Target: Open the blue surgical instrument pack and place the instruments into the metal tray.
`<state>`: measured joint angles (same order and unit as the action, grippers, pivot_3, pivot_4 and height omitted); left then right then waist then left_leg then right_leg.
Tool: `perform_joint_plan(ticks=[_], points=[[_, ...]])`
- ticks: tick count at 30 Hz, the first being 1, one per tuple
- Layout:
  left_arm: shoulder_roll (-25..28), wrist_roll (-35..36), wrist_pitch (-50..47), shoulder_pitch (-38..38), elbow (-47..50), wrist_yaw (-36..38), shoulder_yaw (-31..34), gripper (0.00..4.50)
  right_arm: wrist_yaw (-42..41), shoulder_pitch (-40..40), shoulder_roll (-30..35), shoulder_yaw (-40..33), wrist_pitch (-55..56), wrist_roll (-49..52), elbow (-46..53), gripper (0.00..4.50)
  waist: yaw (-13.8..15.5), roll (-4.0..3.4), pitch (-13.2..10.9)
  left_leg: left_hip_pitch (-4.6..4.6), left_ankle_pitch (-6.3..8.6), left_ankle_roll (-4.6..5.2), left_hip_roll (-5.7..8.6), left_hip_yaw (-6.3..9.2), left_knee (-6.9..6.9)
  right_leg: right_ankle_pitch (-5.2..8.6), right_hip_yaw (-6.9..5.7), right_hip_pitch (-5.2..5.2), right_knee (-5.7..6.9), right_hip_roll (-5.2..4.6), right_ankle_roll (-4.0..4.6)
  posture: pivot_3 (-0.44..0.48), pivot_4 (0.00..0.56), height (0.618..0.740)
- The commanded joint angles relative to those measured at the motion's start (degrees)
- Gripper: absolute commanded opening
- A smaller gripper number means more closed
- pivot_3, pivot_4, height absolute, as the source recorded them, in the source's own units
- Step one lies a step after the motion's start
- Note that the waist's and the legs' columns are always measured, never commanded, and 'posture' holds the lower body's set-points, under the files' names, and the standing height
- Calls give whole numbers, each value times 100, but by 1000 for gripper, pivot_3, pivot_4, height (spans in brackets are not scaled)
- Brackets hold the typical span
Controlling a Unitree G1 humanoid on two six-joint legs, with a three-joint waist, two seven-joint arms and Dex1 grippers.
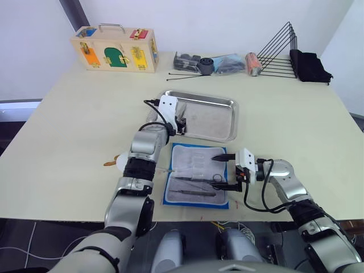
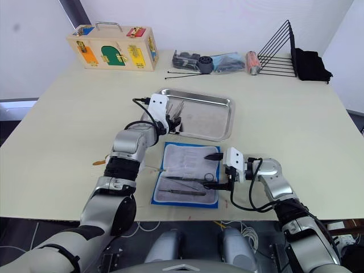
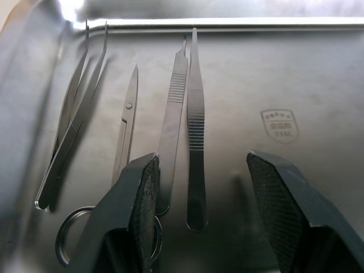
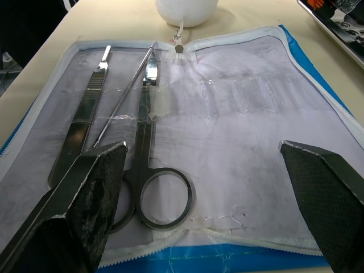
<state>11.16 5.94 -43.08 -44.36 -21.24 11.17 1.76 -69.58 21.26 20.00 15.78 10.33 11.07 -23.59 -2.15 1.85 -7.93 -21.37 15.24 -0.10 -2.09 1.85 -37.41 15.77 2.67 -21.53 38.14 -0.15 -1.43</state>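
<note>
Four ribbed steel instruments, shiny tray.

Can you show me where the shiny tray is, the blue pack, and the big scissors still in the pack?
metal tray (image 1: 219, 122), left eye view, bare floor.
blue pack (image 1: 195, 161), left eye view, pale lining.
scissors (image 4: 165, 199), right wrist view, ring handle.

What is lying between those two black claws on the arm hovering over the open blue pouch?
In the right wrist view, the right gripper has open jaws; between them lie the ring handles of the scissors and bare pale lining of the blue pack.
</note>
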Motion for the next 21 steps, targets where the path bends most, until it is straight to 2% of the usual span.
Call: perform_joint_plan(ticks=[1,5,7,10,13,16,21], points=[[152,162,138,62,795,323,26,2736,49,-372,102,249,-223,-387,-527,4500,-1,0,0,0,0,-1,0,0,0,0,0,0,0,0,0,0,150,740],[482,445,654,460,1514,1202,-56,2736,50,-378,110,233,-241,-366,-497,4500,-3,-2,0,1,-6,-11,-1,0,5,0,-1,0,-1,-3,0,0,150,740],[713,954,663,753,2068,1948,64,2736,69,-392,109,208,-252,-343,-487,4500,-10,-9,-4,1,-8,-15,-2,-1,10,0,1,0,-3,-4,1,0,150,740],[1042,1398,826,1088,2578,2695,139,2736,67,-407,123,190,-261,-326,-470,4500,2,-10,-5,0,-14,-26,-2,4,13,0,-5,1,-7,-13,2,0,150,740],[1783,1877,977,1672,3200,3885,134,2736,54,-421,146,170,-268,-313,-456,4500,0,-17,-8,1,-14,-26,-1,6,16,1,-7,2,-9,-35,3,0,150,740],[2364,1922,1473,2058,3235,4706,77,2736,56,-420,145,164,-279,-307,-453,4500,0,-20,-9,2,-14,-25,1,6,20,2,-9,2,-12,-36,4,0,150,740],[3241,1909,2498,2501,2593,6206,108,2736,70,-421,108,153,-298,-300,-444,4500,16,-32,-17,3,-13,-22,0,1,21,5,-6,1,-19,-6,7,0,150,740]])
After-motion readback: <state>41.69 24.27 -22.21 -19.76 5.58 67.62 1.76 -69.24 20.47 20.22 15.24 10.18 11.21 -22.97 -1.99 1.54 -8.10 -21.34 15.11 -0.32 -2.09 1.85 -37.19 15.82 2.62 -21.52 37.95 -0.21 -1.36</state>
